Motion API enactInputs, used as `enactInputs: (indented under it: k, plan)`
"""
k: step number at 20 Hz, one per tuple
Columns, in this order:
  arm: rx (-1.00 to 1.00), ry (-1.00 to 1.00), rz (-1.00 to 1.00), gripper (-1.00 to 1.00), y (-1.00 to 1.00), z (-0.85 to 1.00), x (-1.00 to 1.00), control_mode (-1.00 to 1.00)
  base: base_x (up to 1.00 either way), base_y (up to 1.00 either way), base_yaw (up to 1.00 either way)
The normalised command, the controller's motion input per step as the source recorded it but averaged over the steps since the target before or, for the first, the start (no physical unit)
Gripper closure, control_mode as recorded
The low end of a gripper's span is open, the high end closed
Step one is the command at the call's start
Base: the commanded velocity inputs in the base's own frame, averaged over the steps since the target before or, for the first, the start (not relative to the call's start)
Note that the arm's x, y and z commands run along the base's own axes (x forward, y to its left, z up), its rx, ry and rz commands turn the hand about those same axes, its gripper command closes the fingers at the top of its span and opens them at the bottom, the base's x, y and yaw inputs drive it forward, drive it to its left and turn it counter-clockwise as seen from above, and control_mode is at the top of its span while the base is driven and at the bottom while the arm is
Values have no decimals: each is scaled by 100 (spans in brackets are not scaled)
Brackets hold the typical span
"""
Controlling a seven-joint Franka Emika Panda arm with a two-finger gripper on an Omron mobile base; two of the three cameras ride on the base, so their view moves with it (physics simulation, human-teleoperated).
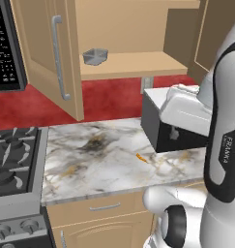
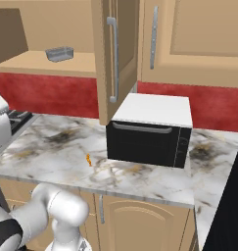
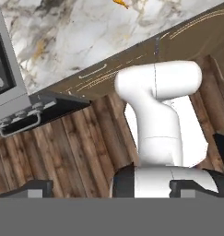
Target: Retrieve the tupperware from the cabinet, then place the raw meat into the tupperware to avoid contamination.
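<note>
My hand (image 3: 111,188) points down toward the wooden floor in front of the base units, its two dark fingertips (image 3: 37,188) spread as wide as they go and holding nothing. It hangs well away from everything the task concerns.

The cabinet (image 1: 133,29) on the wall stands open. Its left door (image 1: 51,53) is swung out toward me, with a vertical silver bar handle on it. On the plain wooden shelf inside, toward its left end, sits the tupperware (image 1: 95,56), a small, shallow, translucent grey container, upright and apparently empty. From the right base camera the tupperware (image 2: 59,53) shows on the same shelf, left of the open right door.

Below, the marble surface (image 1: 99,155) carries the raw meat (image 1: 141,158), a tiny orange-red sliver lying about midway between the front and back edges, just left of a black box appliance (image 2: 150,130) with a white top. The sliver also shows at the top of the hand camera. A stove (image 1: 12,164) sits at the surface's left end.

As I judge it, only the opening of the cabinet is done. The tupperware has yet to come down from the shelf, and the meat has yet to go into it. Both main steps remain.
</note>
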Motion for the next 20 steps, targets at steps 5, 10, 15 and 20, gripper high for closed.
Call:
enactInputs:
  k: [5, 10, 15, 20]
  plan:
    - [1, 9, 2, -100, 16, -1, 99, -100, 0, 0, 0]
    - [13, 6, -3, -100, 15, 8, 64, -100, 0, 0, 0]
    - [32, -1, -17, -100, 21, -13, 35, -100, 0, 0, 0]
    - [14, 0, -16, -100, 40, -5, 61, -100, 0, 0, 0]
